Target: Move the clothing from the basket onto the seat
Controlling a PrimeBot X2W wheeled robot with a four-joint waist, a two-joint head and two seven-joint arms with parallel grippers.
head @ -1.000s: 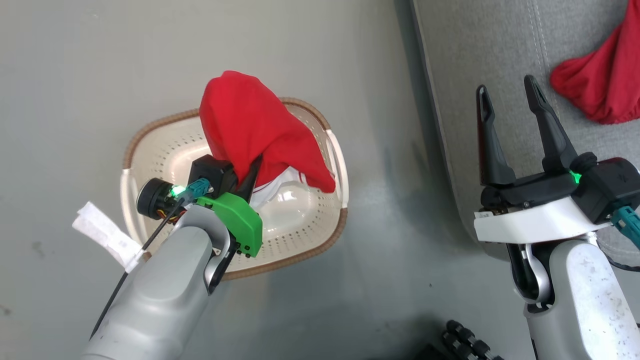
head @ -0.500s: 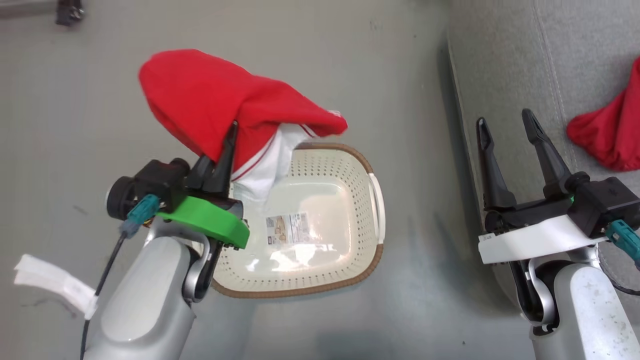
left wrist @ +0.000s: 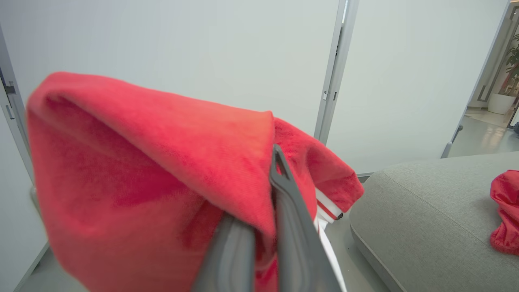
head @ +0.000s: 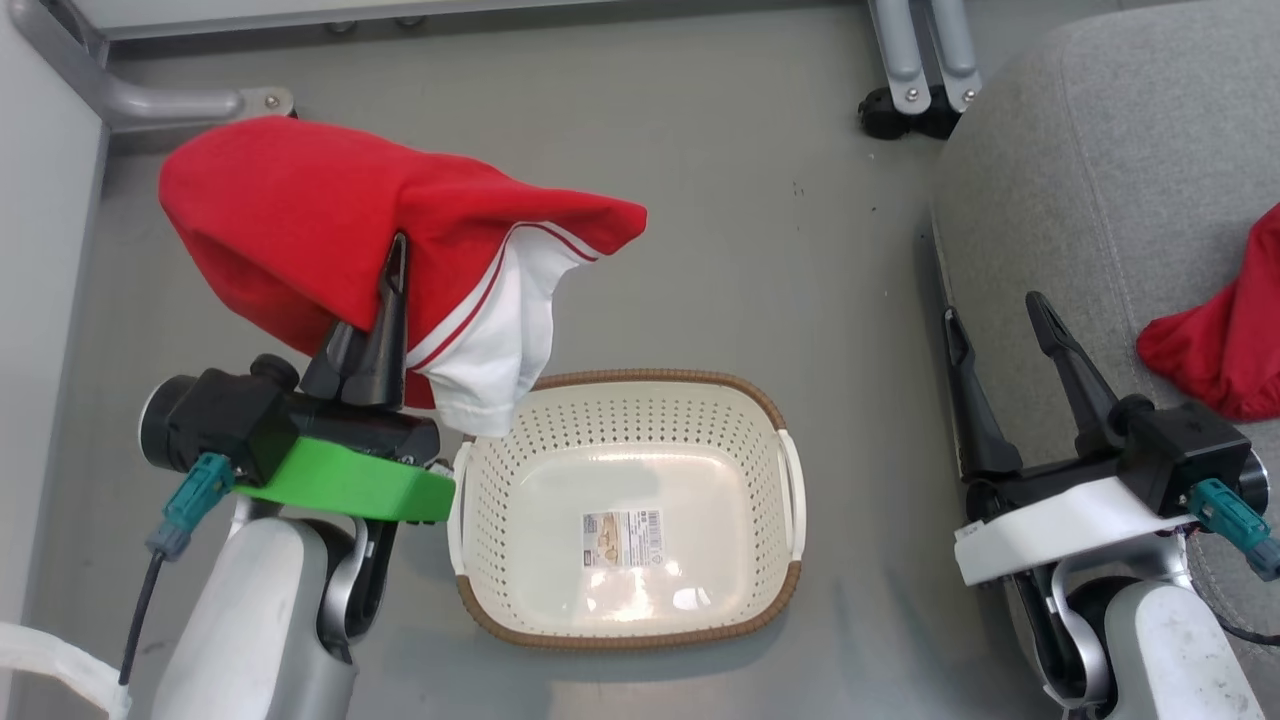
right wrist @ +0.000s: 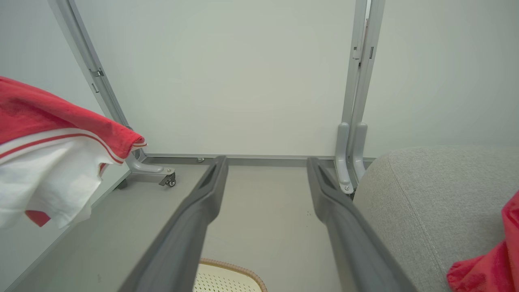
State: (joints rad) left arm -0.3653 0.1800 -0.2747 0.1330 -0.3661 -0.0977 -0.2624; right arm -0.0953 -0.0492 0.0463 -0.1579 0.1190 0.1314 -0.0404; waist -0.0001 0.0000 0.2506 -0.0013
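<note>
I am clamping my left pincer (head: 395, 262) on the red striped garment (head: 300, 215). Both dark fingers are pressing together with a fold of fabric between them, and the cloth is draping over the fingertips and spilling down on either side. Its white panel (head: 495, 340), edged with red stripes, is hanging just right of those fingers, lifted off the floor.

My right pincer (head: 992, 310) is standing with its fingers spread apart and is gripping nothing; in the right wrist view, bare floor is showing between them.

The laundry basket (head: 745, 420) is sitting on the grey floor (head: 760, 230) between my two pincers, just right of and below the left one. Its label sticker (head: 622, 525) is showing on its bottom. In the head view, the held garment's white hem is ending beside the rim corner nearest my left pincer.

The grey seat cushion (head: 1100, 170) is lying just right of my right pincer, with its rounded edge running alongside the fingers. The other red garment (head: 1220, 350) is resting on that cushion, farther right of the same pincer and apart from its fingers.

Beyond both pincers, grey metal posts (head: 915, 50) are rising from the floor against pale wall panels (right wrist: 227, 73).
</note>
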